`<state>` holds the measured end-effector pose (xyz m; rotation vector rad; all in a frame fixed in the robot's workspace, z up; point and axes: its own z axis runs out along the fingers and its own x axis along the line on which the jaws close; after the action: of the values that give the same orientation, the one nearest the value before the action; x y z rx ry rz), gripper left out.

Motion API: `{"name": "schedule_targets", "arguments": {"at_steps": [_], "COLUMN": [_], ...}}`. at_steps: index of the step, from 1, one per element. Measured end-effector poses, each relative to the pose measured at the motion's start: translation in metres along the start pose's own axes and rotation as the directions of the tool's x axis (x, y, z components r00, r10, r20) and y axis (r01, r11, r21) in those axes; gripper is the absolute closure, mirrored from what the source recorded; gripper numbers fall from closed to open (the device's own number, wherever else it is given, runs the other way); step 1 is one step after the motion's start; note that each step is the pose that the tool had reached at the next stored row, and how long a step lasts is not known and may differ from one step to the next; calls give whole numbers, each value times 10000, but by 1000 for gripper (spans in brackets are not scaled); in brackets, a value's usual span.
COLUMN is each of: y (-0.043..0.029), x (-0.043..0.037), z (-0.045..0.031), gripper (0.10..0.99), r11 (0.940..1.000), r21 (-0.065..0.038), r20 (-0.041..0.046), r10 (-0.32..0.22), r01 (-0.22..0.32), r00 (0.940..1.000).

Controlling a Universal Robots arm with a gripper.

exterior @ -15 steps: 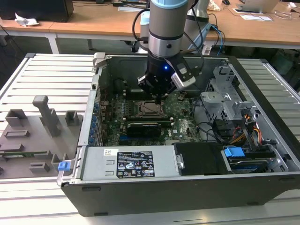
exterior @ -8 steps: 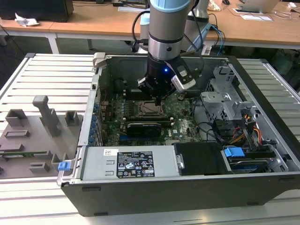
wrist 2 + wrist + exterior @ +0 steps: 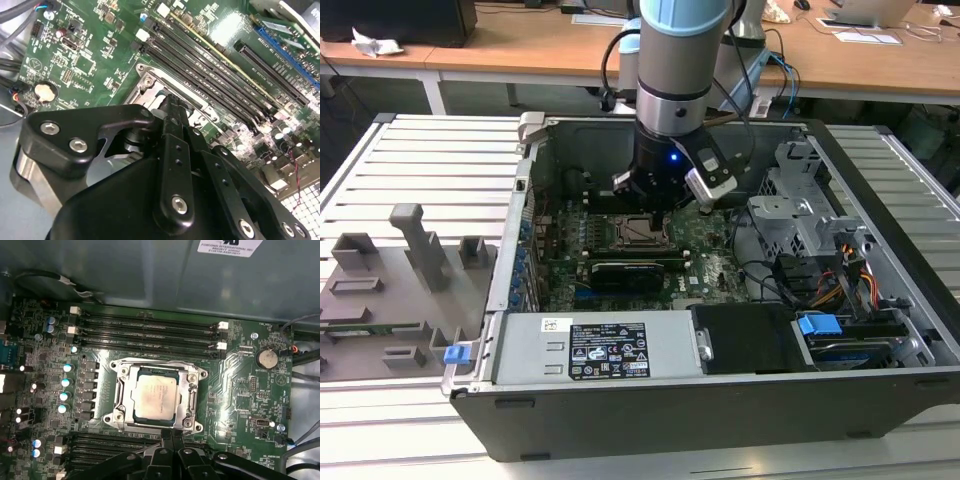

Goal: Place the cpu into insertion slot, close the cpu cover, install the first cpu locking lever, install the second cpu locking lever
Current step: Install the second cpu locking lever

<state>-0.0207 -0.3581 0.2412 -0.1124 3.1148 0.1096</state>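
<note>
The cpu (image 3: 155,397), a small square chip with a beige metal top, lies in the insertion slot (image 3: 112,416) on the green motherboard. The silvery cpu cover (image 3: 189,385) lies flat around it, and the chip shows through its window. Thin metal levers run along two opposite sides of the socket; whether they are latched I cannot tell. My gripper (image 3: 172,434) hovers at the socket's edge with its two black fingers pressed together and nothing between them. In the exterior view the gripper (image 3: 662,213) hangs just above the socket (image 3: 638,232). The second wrist view has the fingertips (image 3: 172,102) over a socket corner (image 3: 150,82).
The open computer case (image 3: 520,250) walls in the board. Black memory slots (image 3: 150,330) flank the socket. A black graphics card (image 3: 625,272), the power supply (image 3: 605,350), a drive cage (image 3: 790,200) and cables (image 3: 820,280) crowd around. A grey fixture plate (image 3: 390,290) lies at the exterior view's left.
</note>
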Motion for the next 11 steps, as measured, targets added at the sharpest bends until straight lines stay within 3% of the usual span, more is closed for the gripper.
{"name": "schedule_targets", "arguments": {"at_steps": [3,6,11], "y": [-10,-54,-62], "x": [1,6,47], "z": [14,16,14], "gripper": [980,980,980], "r11": [9998,9998,9998], "r21": [4,-4,-4], "r20": [-45,-45,-45], "r10": [196,207,206], "r01": [-196,-207,-206], "r00": [9998,9998,9998]}}
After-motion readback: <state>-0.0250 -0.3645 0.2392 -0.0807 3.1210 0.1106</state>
